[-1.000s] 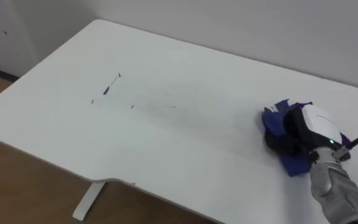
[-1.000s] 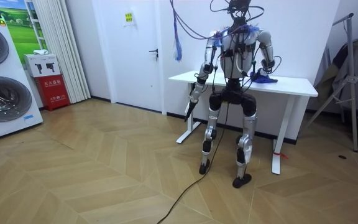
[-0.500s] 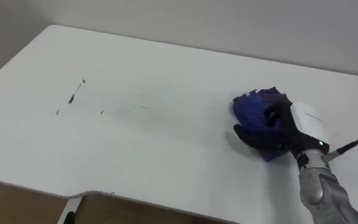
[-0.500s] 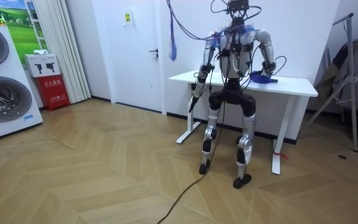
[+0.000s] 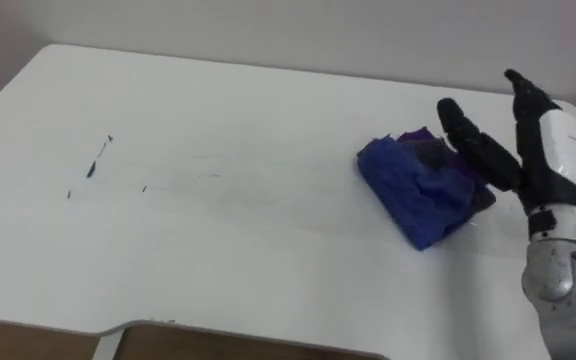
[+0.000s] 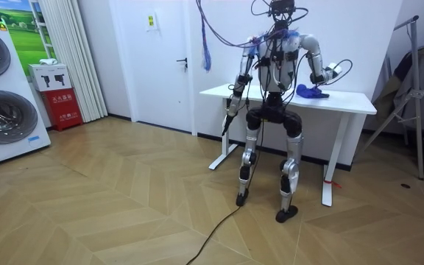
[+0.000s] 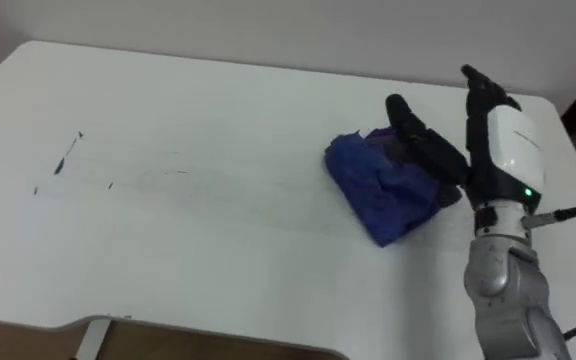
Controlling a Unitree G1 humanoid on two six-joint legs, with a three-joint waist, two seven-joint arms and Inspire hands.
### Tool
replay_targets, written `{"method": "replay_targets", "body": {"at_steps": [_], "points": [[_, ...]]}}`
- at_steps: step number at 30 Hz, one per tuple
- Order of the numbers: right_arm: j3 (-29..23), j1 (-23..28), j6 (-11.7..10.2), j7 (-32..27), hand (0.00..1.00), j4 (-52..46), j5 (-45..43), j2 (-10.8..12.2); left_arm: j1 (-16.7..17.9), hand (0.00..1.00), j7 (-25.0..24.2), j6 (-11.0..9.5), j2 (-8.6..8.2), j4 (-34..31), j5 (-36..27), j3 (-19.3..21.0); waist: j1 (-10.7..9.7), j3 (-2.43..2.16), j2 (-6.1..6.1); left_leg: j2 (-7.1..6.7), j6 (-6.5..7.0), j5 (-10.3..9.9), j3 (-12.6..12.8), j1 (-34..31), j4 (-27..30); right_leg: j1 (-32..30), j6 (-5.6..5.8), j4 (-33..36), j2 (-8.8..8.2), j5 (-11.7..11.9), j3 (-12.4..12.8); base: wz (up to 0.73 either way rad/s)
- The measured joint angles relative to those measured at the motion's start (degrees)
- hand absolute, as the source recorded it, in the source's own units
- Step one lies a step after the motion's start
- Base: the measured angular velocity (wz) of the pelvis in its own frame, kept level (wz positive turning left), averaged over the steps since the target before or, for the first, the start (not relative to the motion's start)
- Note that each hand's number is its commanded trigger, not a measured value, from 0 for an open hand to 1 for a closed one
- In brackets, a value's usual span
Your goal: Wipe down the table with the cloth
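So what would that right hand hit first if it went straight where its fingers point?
Most likely the wall behind the table: the right hand points its open fingers towards it, above the blue cloth.

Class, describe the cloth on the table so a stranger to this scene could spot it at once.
Find the white table by the wall; look at its right half. Beside the open right robot hand lies a crumpled blue cloth, the only coloured lump, unlike the thin dark marks farther left.

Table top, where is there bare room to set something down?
Free: the wide middle of the table between the dark marks and the blue cloth, plus the front strip. Crowded: the right end, with cloth and right hand.
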Motion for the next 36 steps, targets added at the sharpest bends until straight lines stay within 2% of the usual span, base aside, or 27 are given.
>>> {"method": "replay_targets", "body": {"at_steps": [1,2,3,4,6,8,10,12,14,16,17,18,19,21,24,27,30,34,36], "points": [[-0.7,0.0,0.0,0.0,0.00,0.0,0.3,0.0,0.5,0.00,-0.4,0.0,0.00,0.0,0.0,0.2,-0.4,0.02,0.07,-0.39,0.21,-0.1,0.0,-0.1,0.1,-0.2,0.13,0.5,-0.42,-0.1,0.0,0.00],[-1.8,0.0,0.0,-0.6,0.00,0.2,1.3,-0.1,1.4,0.00,-1.1,0.1,0.05,0.0,0.0,0.9,-1.4,0.28,-0.34,-0.94,0.74,-0.5,0.0,-0.4,0.6,-0.2,0.21,0.7,-1.02,-0.1,0.0,0.08],[-3.2,0.0,-0.1,-1.4,0.00,1.0,2.8,-0.2,1.5,0.00,-1.4,0.2,0.24,0.1,0.4,1.8,-2.6,0.08,-0.38,-1.52,1.19,-0.9,-0.3,-1.0,1.4,0.1,0.38,0.5,-1.45,-0.2,0.1,0.12],[-3.9,0.0,-0.1,-2.1,0.00,2.0,3.6,-0.3,1.9,0.00,-1.4,0.2,0.52,0.1,0.6,1.9,-2.9,0.10,-0.52,-1.66,1.35,-1.0,-0.5,-1.1,1.9,0.2,0.57,0.3,-1.52,0.0,0.1,0.10],[-6.6,0.1,0.1,-3.2,0.00,6.1,6.5,-0.3,2.0,0.00,-1.3,0.3,1.62,0.1,1.2,3.4,-3.7,0.13,-1.90,-2.00,1.46,-1.0,-0.5,-1.2,2.3,0.8,0.92,-1.3,-1.52,0.2,0.1,0.02],[-8.2,0.5,0.2,-4.2,0.00,8.1,7.9,-0.6,1.9,0.00,-1.0,0.5,1.79,0.0,1.8,4.3,-5.0,-0.17,-2.60,-2.01,1.46,-1.0,-1.1,-2.2,2.7,0.7,1.09,-1.9,-1.30,0.3,0.2,0.13],[-10.8,0.9,0.2,-5.4,0.00,10.1,9.1,-1.0,1.5,0.00,-1.0,0.6,1.73,0.0,1.9,4.4,-5.9,-0.25,-2.60,-2.01,1.45,-1.0,-1.8,-2.7,3.1,0.7,1.09,-2.0,-1.13,0.3,0.6,0.16],[-14.0,1.8,0.5,-7.7,0.00,12.4,10.1,-1.0,0.9,0.00,-1.0,0.6,1.69,0.0,2.1,4.4,-6.5,-0.63,-2.30,-2.00,1.41,-1.0,-1.8,-2.9,3.1,0.8,1.13,-2.8,-0.83,0.3,1.5,0.00],[-15.7,2.5,0.4,-8.5,0.00,14.7,13.3,-1.2,0.8,0.00,-1.0,0.6,1.52,-0.1,2.1,4.6,-7.1,-0.93,-1.45,-2.00,1.38,-1.0,-1.7,-2.6,2.9,0.8,1.13,-2.8,-0.78,0.3,1.8,-0.03],[-17.7,3.0,0.6,-9.4,0.00,17.6,17.9,-1.3,0.8,0.00,-0.7,0.5,1.36,-0.1,2.1,4.7,-7.2,-0.77,-1.04,-2.00,1.34,-1.0,-1.3,-1.9,2.4,0.9,1.20,-2.8,-0.76,0.3,2.2,-0.10],[-18.6,4.1,0.6,-10.0,0.00,19.3,20.8,-1.3,0.7,0.00,-0.5,0.5,1.30,-0.1,2.1,5.2,-7.2,-0.91,-0.69,-2.00,1.24,-0.9,-1.2,-1.4,1.9,1.1,1.34,-2.8,-0.72,0.2,2.5,-0.08],[-18.8,5.5,0.6,-10.7,0.00,21.6,23.2,-1.4,0.7,0.00,-0.1,0.5,1.25,-0.2,2.1,6.0,-7.3,-0.85,-0.56,-1.99,1.19,-0.9,-1.1,-0.8,1.6,1.6,1.58,-2.8,-0.64,0.0,3.0,-0.04],[-18.9,6.1,0.6,-10.9,0.00,23.3,24.3,-1.5,0.7,0.00,0.1,0.4,1.20,-0.2,2.1,6.4,-7.4,-0.84,-0.58,-1.97,1.18,-0.9,-1.1,-0.5,1.6,1.8,1.68,-2.8,-0.62,-0.1,3.1,-0.04],[-19.8,7.8,0.7,-11.0,0.00,31.2,32.6,-1.8,1.1,0.00,1.0,0.1,1.16,-0.1,2.2,6.8,-7.5,-0.83,-0.88,-1.91,1.04,-0.8,-0.9,0.1,0.8,2.3,1.68,-3.2,-0.50,-0.1,3.0,-0.02],[-23.7,8.2,0.7,-12.5,0.00,40.1,45.2,-1.8,1.8,0.00,1.9,0.1,1.04,0.1,1.6,8.5,-8.4,-0.83,-1.53,-1.90,0.97,-0.8,-1.0,0.1,0.9,2.7,1.68,-3.8,-0.31,-0.1,3.4,0.00],[-27.6,9.1,0.6,-14.5,0.00,45.2,54.1,-1.8,3.1,0.00,2.6,0.0,0.85,0.2,1.1,8.5,-9.5,-0.77,-1.72,-1.80,0.79,-1.1,-1.1,0.0,0.9,2.7,1.68,-3.9,-0.19,-0.1,3.4,0.00],[-29.8,11.3,0.6,-15.8,0.00,48.0,62.1,-1.6,3.9,0.00,3.0,0.1,0.75,0.8,1.0,8.5,-10.5,-0.85,-1.82,-1.71,0.70,-1.2,-1.2,-0.1,0.9,2.8,1.68,-3.9,-0.10,-0.1,3.4,0.00],[-32.1,12.1,0.5,-16.2,0.00,50.9,66.9,-1.5,4.0,0.00,3.8,0.1,0.74,2.3,-0.1,8.7,-11.9,-1.04,-2.02,-1.67,0.71,-1.2,-1.3,-0.1,1.1,3.0,1.68,-3.8,-0.09,-0.1,3.7,0.02],[-32.6,12.5,0.5,-16.4,0.00,51.7,70.7,-0.8,4.1,0.00,3.8,0.3,0.61,2.5,-0.1,8.7,-12.2,-1.00,-2.00,-1.64,0.70,-1.2,-1.3,0.0,1.2,3.0,1.67,-3.8,-0.07,-0.1,3.7,0.00]]}}
